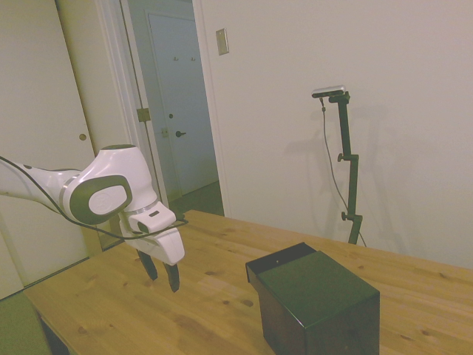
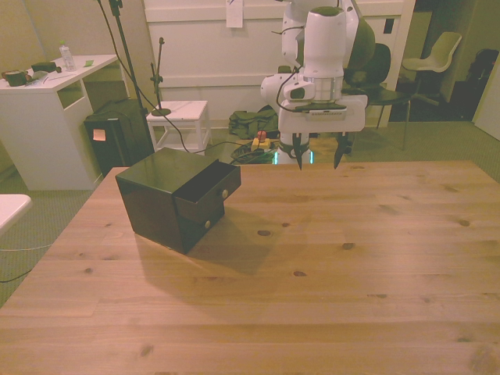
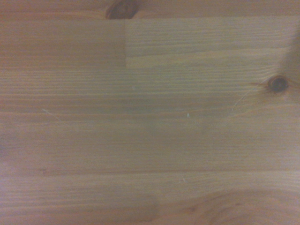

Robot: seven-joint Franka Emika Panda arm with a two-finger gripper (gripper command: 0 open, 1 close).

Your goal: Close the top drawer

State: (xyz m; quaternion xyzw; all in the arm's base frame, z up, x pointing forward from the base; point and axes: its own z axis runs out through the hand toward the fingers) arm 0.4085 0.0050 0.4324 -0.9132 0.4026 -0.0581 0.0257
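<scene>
One drawer job, not started: top drawer (image 2: 208,185) sticks out of the black box (image 2: 160,195) at left-center of the front view. Gripper (image 2: 319,153) hangs upper middle, fingers spread wide, empty, well apart from the box. Wrist view shows only bare table (image 3: 150,131). Nothing lies between gripper and drawer; push left to do.

From the side you look across the wooden table (image 1: 111,310) from well back, from the front you face it from farther off and higher, both catching the black box (image 1: 314,303) and gripper (image 2: 319,162), while your wrist camera stares straight down at bare planks.
</scene>
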